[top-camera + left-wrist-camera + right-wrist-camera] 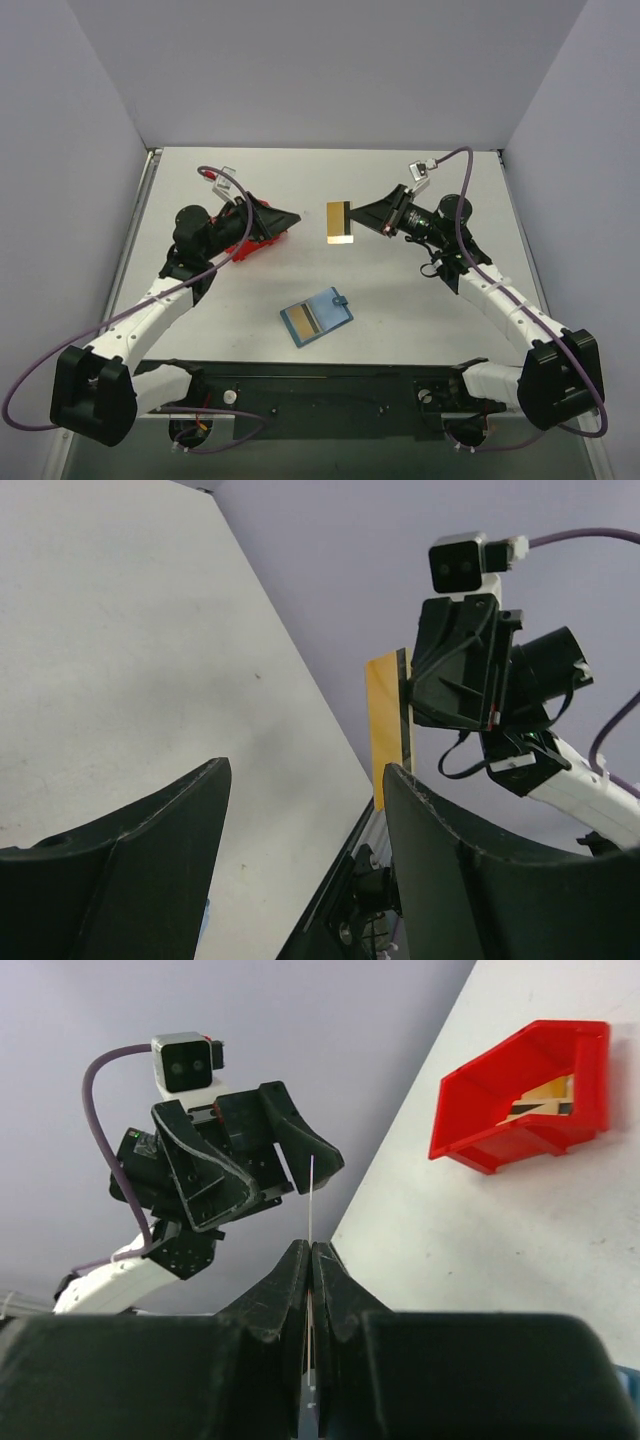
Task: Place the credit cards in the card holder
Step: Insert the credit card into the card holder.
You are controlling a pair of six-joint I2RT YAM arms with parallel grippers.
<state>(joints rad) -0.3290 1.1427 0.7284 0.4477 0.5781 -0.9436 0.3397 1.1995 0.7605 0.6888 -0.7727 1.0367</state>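
My right gripper [357, 222] is shut on a gold-tan credit card [340, 223] with a dark stripe and holds it above the table's middle. The right wrist view shows that card edge-on [311, 1195], sticking up from my shut right gripper [310, 1252]. The left wrist view shows it too [384, 725]. The teal-blue card holder [328, 308] lies open near the front centre with a gold-tan card [299, 322] on its left half. My left gripper [293, 217] is open and empty, pointing at the held card from above the red bin; it also shows in the left wrist view [307, 770].
A red plastic bin [252, 240] sits under the left wrist at the back left. In the right wrist view the bin [500, 1110] has more gold-tan cards [548, 1100] inside. The two grippers face each other across a short gap.
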